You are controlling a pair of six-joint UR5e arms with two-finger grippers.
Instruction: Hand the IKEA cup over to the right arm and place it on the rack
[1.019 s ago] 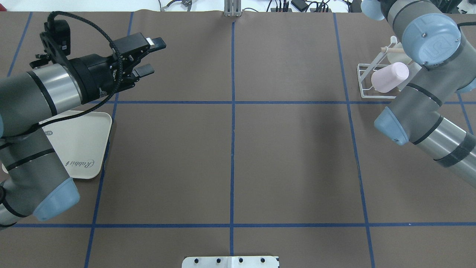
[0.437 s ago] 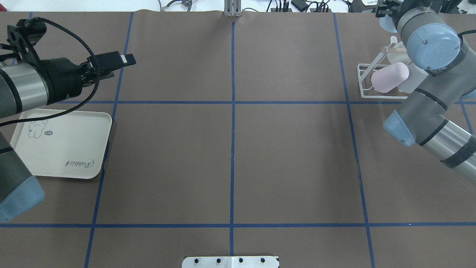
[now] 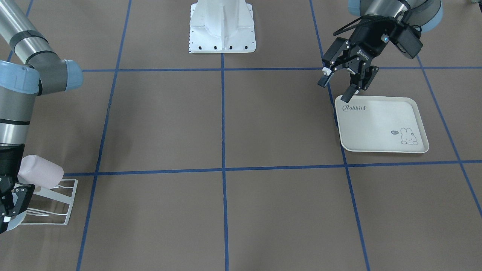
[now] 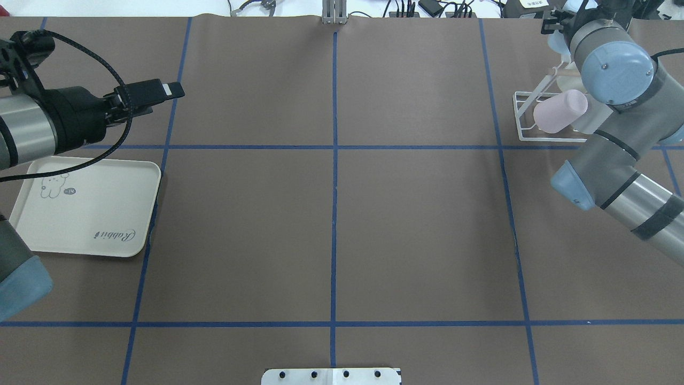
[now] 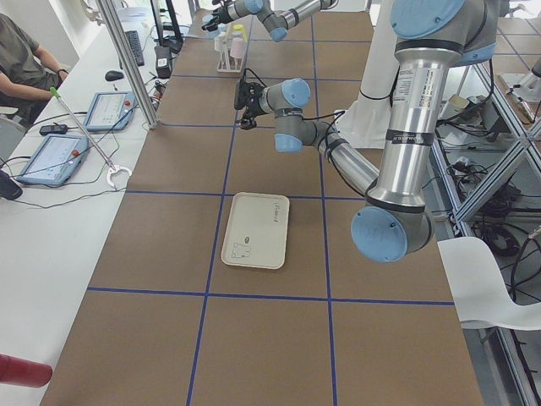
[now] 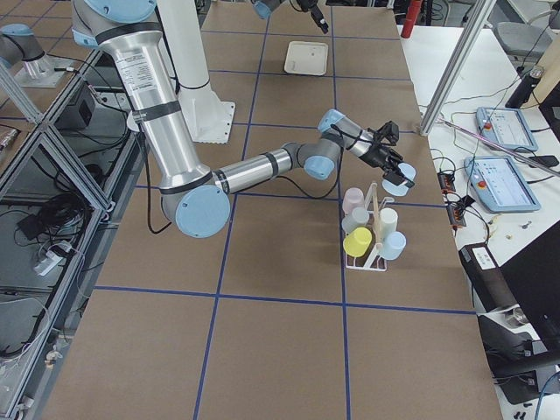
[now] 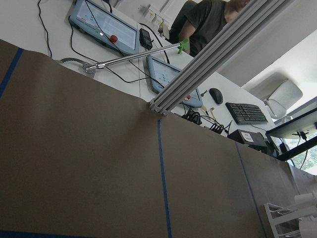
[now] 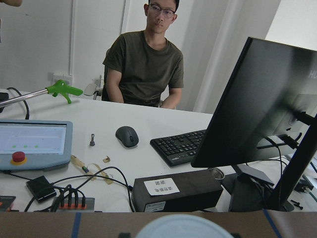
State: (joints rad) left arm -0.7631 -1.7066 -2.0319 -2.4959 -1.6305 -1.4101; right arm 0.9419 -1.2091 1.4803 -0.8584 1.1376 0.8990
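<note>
A pale pink cup [image 3: 39, 173] hangs tilted on the white wire rack [image 3: 56, 205] with the wooden rod; it also shows in the overhead view [image 4: 560, 110], where the rack [image 4: 521, 115] is at the far right. In the exterior right view the rack [image 6: 372, 258] holds several cups, the pink cup [image 6: 353, 199] among them. My right gripper [image 3: 9, 207] holds a pale blue cup just beyond the rack, and also shows in the exterior right view [image 6: 400, 173]. My left gripper [image 3: 336, 88] is open and empty above the tray's corner, far from the rack, and shows in the overhead view [image 4: 171, 93].
The cream rabbit-printed tray [image 4: 96, 203] lies at the left, also in the front view [image 3: 380, 124]. The robot's white base [image 3: 222, 26] is at the table's near edge. Operators' desks with pendants, a keyboard and a monitor [image 8: 257, 99] lie beyond the far edge.
My left arm has drawn back to the left, uncovered the tray, and turned its gripper edge-on. My right arm has come down closer to the rack. The pink cup has stayed on the rack.
</note>
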